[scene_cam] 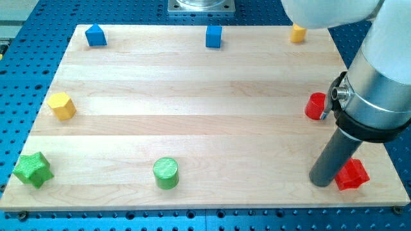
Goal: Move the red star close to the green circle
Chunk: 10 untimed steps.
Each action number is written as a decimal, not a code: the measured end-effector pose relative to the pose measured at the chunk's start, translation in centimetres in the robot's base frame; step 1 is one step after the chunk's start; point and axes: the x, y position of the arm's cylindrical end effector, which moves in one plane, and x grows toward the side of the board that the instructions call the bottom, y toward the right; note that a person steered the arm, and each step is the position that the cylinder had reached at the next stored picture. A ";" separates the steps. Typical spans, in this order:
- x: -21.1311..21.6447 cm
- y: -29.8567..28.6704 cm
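Note:
The red star (352,174) lies near the board's bottom right corner. My tip (322,183) rests on the board right beside it, on its left, touching or nearly touching it. The green circle (166,172) stands near the view's bottom edge, left of centre, far to the left of the tip and the star. The rod and the arm's grey body hide part of the board's right side.
A second red block (314,106) sits at the right, partly hidden by the arm. A green star (33,169) is at the bottom left and a yellow hexagon (61,106) at the left. Two blue blocks (96,35) (214,36) and a yellow block (297,32) line the top edge.

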 end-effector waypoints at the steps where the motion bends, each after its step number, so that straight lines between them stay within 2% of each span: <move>1: 0.0 0.0; 4: -0.2 -1.1; 5: -4.7 -1.8; 7: -4.7 7.9; 8: 0.5 9.9; 9: -1.2 3.7; 10: -4.4 -6.5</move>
